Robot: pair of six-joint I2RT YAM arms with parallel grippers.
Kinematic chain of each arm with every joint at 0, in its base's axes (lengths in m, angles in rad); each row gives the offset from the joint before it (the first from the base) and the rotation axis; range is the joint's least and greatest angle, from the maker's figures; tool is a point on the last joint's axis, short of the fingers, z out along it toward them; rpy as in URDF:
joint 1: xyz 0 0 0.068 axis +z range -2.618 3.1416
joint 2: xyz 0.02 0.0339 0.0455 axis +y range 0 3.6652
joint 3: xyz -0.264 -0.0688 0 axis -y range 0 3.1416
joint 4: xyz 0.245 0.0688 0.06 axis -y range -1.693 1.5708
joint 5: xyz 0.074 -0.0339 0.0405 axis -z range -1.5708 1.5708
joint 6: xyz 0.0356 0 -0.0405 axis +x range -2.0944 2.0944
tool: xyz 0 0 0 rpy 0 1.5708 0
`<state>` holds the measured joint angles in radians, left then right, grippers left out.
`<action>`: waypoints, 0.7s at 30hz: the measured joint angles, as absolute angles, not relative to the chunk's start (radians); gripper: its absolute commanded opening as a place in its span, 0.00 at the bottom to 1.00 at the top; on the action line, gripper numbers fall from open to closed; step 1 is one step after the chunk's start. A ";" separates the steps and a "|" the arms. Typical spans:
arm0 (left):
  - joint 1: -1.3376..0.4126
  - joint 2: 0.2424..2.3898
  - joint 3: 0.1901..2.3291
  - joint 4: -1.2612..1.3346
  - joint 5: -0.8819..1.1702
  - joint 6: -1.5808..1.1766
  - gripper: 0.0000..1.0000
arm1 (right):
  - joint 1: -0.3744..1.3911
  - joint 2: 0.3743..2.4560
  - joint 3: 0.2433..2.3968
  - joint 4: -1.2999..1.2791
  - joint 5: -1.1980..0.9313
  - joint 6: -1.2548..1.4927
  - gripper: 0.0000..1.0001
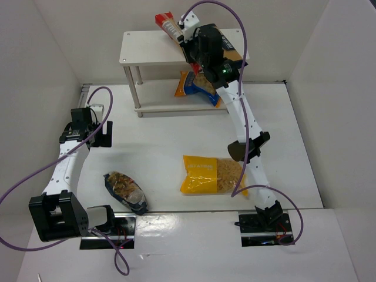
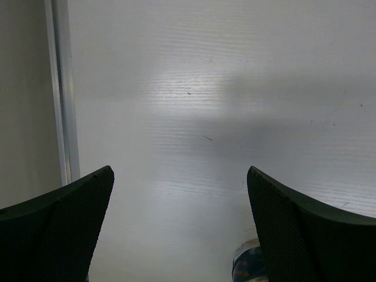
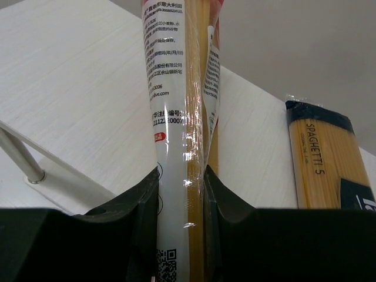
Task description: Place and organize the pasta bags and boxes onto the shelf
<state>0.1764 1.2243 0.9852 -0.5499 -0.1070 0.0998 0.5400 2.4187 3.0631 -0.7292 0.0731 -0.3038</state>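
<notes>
Where right claw [image 3: 181, 179] pinches, red pack [image 3: 170, 70] sits between

Right end effector [image 3: 181, 182] outstretched, tightly pinched; left end effector [image 2: 179, 171] low, wide apart.

Bright overhead light, soft shadows; glare patch on table [image 2: 194, 88]; L hand fingers [image 2: 59, 229] sharp.

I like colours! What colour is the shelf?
The shelf is white, clearest in the top view.
</notes>
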 measured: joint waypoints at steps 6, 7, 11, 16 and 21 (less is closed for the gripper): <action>0.176 1.224 0.985 -0.550 -0.107 0.100 1.00 | 0.541 2.436 3.065 -0.679 0.075 -0.328 0.00; 0.176 1.224 0.985 -0.550 -0.107 0.100 1.00 | 0.541 2.440 3.069 -0.672 0.076 -0.333 0.00; 0.176 1.224 0.985 -0.550 -0.107 0.100 1.00 | 0.541 2.455 3.073 -0.630 0.089 -0.356 0.00; 0.176 1.224 0.985 -0.550 -0.107 0.100 1.00 | 0.545 2.473 3.078 -0.587 0.107 -0.382 0.10; 0.176 1.224 0.985 -0.550 -0.103 0.100 1.00 | 0.548 2.488 3.083 -0.552 0.125 -0.400 0.32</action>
